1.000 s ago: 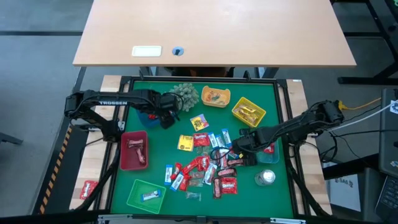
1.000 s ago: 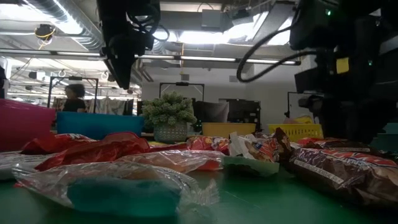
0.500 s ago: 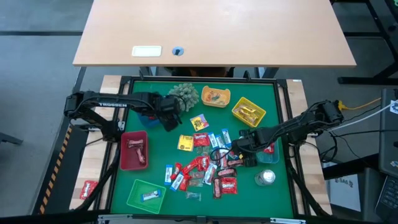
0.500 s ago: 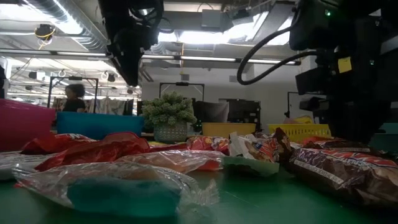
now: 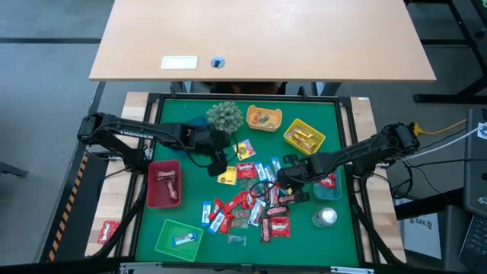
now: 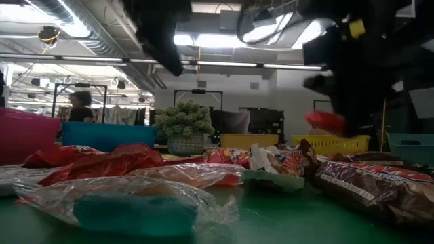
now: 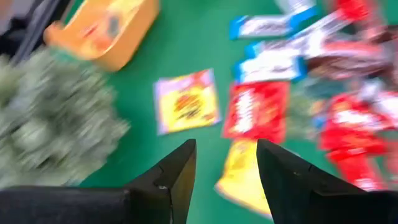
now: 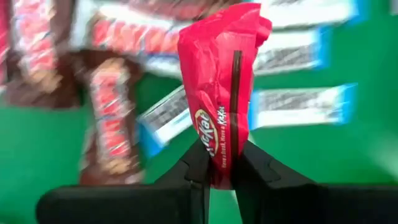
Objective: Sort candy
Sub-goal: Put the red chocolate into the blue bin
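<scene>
From above, your left gripper (image 5: pixel 219 161) hovers by the plant ball (image 5: pixel 225 116); "TROSSEN" reads along that arm. The candy (image 5: pixel 255 202) lies mid-mat.

At table level, a red wrapper (image 6: pixel 325 121) hangs above the pile.

Your left wrist shows fingers (image 7: pixel 177 171) spread over a yellow packet (image 7: pixel 244 177).

Your right gripper (image 8: pixel 220 171) pinches a red KitKat (image 8: pixel 222 93).

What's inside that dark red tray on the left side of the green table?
The red tray holds red-wrapped candy near its middle, seen from above; the rest of its floor looks bare. Whether one packet or two, I cannot tell, and anything beneath them is hidden.
</scene>
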Robot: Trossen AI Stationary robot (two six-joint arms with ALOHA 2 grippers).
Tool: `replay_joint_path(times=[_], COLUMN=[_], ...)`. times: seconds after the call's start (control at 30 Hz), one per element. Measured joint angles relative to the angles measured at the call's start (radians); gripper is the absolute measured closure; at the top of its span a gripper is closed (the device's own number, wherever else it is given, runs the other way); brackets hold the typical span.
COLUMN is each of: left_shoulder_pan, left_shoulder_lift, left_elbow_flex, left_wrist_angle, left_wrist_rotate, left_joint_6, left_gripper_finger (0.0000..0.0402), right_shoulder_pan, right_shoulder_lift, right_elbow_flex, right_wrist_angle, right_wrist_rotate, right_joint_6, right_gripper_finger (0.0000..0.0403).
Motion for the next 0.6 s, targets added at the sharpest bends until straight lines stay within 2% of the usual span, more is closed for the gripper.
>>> replay_joint_path(times=[0.13, 0.33, 0.6], left_shoulder_pan=[-0.038, -0.085, -0.106], left_shoulder_lift=[0.000, 0.000, 0.000], left_elbow_flex=[0.000, 0.000, 0.000], left_wrist_angle=[0.108, 0.210, 0.305], left_wrist_rotate=[0.040, 0.043, 0.031], left_joint_6=[0.011, 0.011, -0.012], left_gripper_finger=[0.0246, 0.0246, 0.0246], right_shoulder_pan=[0.000, 0.000, 0.000], right_shoulder_lift=[0.000, 0.000, 0.000], right_elbow_flex=[0.067, 0.147, 0.166], right_wrist_angle=[0.020, 0.116, 0.386], right_wrist_rotate=[0.146, 0.346, 0.378], right_joint_6=[-0.063, -0.179, -0.372], right_gripper_finger=[0.0356, 0.0356, 0.0356])
